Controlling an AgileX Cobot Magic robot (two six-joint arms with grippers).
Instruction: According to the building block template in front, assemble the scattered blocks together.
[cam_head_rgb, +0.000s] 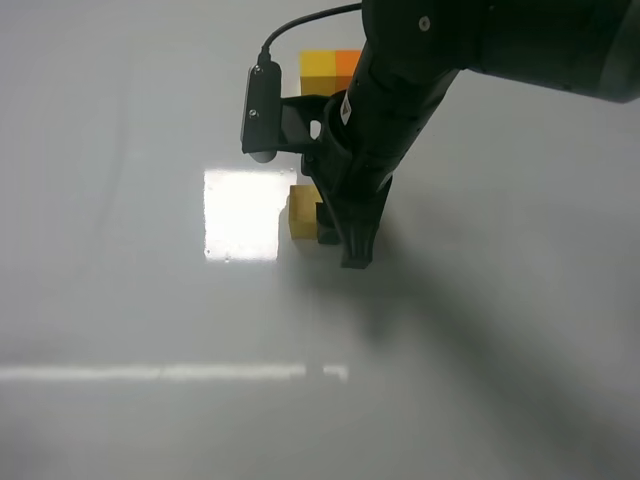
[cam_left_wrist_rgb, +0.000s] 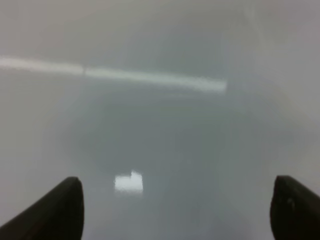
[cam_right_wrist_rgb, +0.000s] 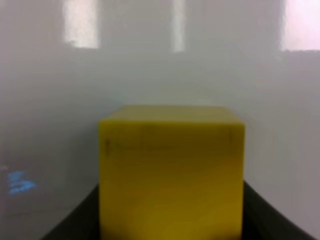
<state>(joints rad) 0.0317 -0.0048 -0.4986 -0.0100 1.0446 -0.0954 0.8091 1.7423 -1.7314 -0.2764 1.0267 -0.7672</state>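
Note:
The template (cam_head_rgb: 331, 72), a yellow and orange bar, lies at the back, partly behind my right arm. The yellow cube (cam_head_rgb: 303, 215) with a pale upper face sits near the table's middle, and it fills the right wrist view (cam_right_wrist_rgb: 171, 170). My right gripper (cam_head_rgb: 341, 245) reaches down across the middle and its dark fingers (cam_right_wrist_rgb: 75, 220) press against both sides of the yellow cube. The orange cube is hidden. My left gripper (cam_left_wrist_rgb: 175, 210) is open and empty above bare table, and it does not show in the exterior view.
A bright square glare patch (cam_head_rgb: 243, 213) lies just left of the yellow cube. A pale light streak (cam_head_rgb: 170, 373) runs across the grey table nearer the front. The right arm's shadow (cam_head_rgb: 440, 320) falls to the right.

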